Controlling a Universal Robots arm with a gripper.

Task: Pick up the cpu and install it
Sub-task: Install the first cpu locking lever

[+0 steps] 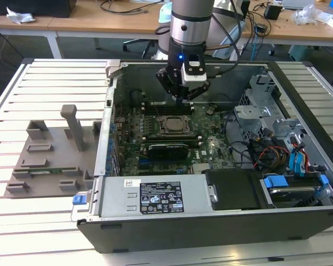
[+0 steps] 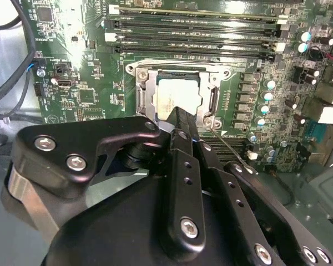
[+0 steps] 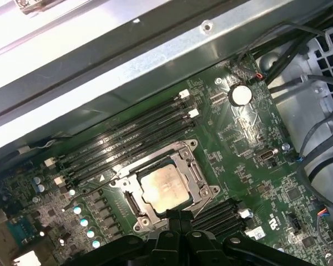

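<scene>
The open computer case [image 1: 299,221] lies on the slatted table [image 1: 44,221]. On its motherboard [image 3: 255,144], the cpu [image 3: 164,188] sits inside the socket frame [image 3: 191,158]. The gripper [image 2: 177,113], fingers together and empty, hangs directly above the chip.

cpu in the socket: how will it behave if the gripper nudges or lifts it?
The cpu looks like a flat, rigid metal-topped square, so it likely won't flex or roll. Its smooth top may be slippery. Sitting recessed inside the socket frame, a sideways push would probably jam rather than slide it.
</scene>
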